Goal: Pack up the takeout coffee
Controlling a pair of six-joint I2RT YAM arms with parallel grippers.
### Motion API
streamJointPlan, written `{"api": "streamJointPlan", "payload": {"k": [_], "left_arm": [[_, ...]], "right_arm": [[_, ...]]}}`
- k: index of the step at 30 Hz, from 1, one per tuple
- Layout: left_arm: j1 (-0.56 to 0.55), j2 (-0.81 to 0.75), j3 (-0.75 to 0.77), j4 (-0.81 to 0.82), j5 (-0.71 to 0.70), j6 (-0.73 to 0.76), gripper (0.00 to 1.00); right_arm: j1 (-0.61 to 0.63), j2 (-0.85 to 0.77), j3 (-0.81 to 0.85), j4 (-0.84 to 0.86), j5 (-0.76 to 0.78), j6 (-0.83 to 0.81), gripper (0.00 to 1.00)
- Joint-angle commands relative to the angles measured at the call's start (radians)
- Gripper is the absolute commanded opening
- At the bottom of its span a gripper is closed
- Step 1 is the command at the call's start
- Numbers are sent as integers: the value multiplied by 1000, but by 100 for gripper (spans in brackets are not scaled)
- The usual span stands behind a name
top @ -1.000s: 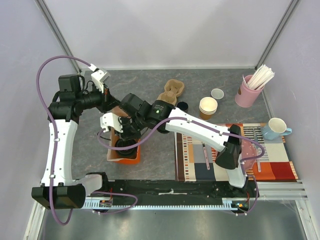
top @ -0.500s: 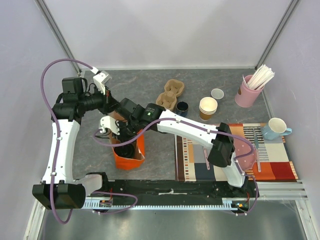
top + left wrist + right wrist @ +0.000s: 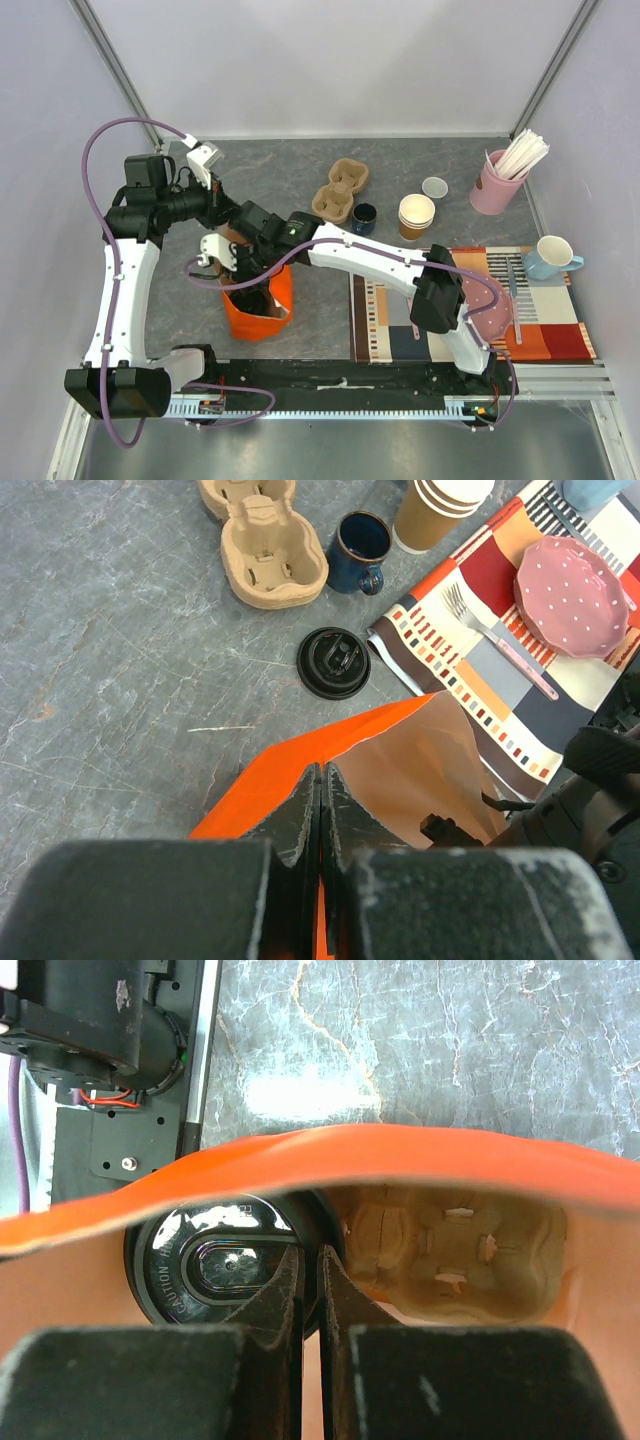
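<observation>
Spanning the scene is a grey marbled worktop (image 3: 300, 170), with a striped placemat (image 3: 540, 335) on its right side. Both arms reach to an orange bag (image 3: 275, 300) that stands open at left centre. The left pincer (image 3: 320, 800) is clamped shut on the bag's rim, its fingers pressed together over the orange edge. The right pincer (image 3: 310, 1280) is down inside the bag, its fingers drawn almost together and nipping the edge of the black lid on the takeout coffee (image 3: 210, 1265).

The takeout coffee is still being lowered into the bag by the right pincer, just beside a pulp tray (image 3: 450, 1240) that lies in there with it. A second pulp cup carrier (image 3: 340, 190) rests on the worktop behind the bag. To its right are a stack of paper cups (image 3: 416, 215), a pink holder of white sticks (image 3: 497, 185) in the far corner and a pale blue mug (image 3: 548, 258) at the placemat's edge. A pink dotted plate (image 3: 572, 598) and a fork (image 3: 495, 640) lie on the placemat. Between the carrier and the stack stands a dark blue cup (image 3: 360, 550), and a loose black lid (image 3: 334, 663) lies flat near the bag's mouth.
</observation>
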Motion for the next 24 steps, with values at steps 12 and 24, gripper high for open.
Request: {"api": "streamJointPlan", "payload": {"k": [12,24], "left_arm": [[-5,2,14,38,0,-6,2],[-5,7,17,35,0,2,2]], "right_arm": [[7,25,-82,60,16,-5,0],[20,60,-82,45,59,-22,0]]}}
